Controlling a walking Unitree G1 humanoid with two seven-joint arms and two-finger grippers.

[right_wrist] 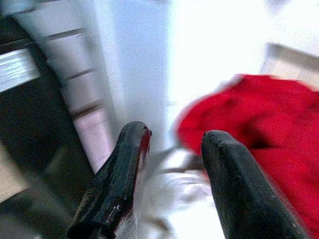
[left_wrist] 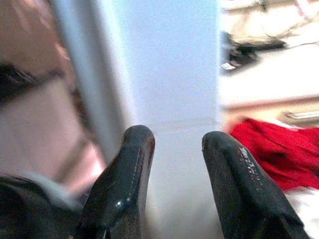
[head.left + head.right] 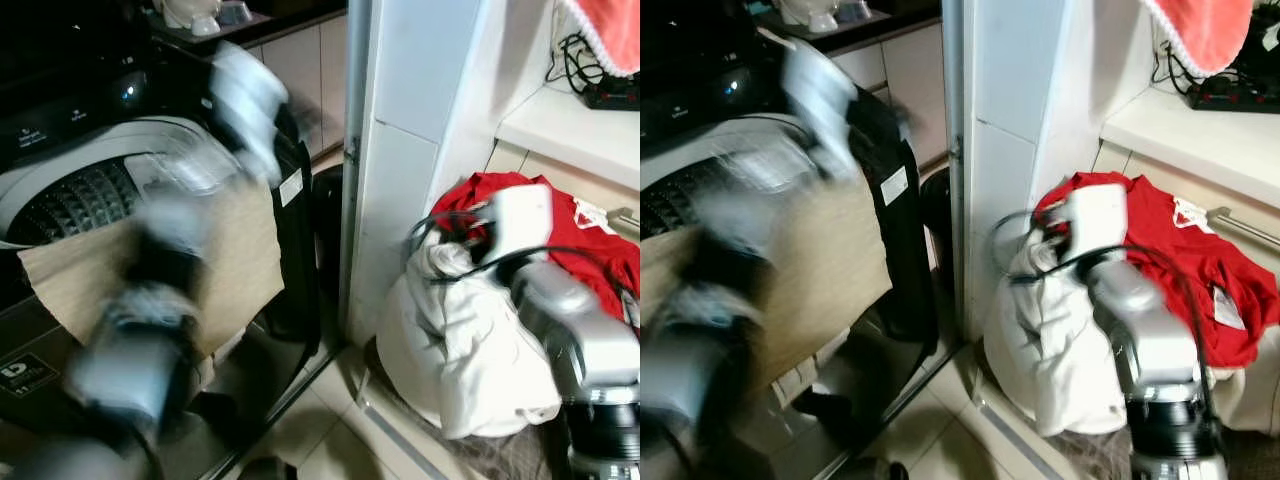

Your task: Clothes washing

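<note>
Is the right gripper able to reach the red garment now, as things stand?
Probably yes. The right gripper is open and aimed at the laundry pile; the red garment lies just beyond its fingertips, beside the white garment, with nothing between.

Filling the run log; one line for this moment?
left end effector open, empty | right end effector open above white garment, red garment | washing machine open

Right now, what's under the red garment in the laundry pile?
The red garment lies over a white garment, which bulges out below and in front of it. Whatever lies deeper in the pile, and what holds it, is covered. The right gripper hovers open above.
</note>
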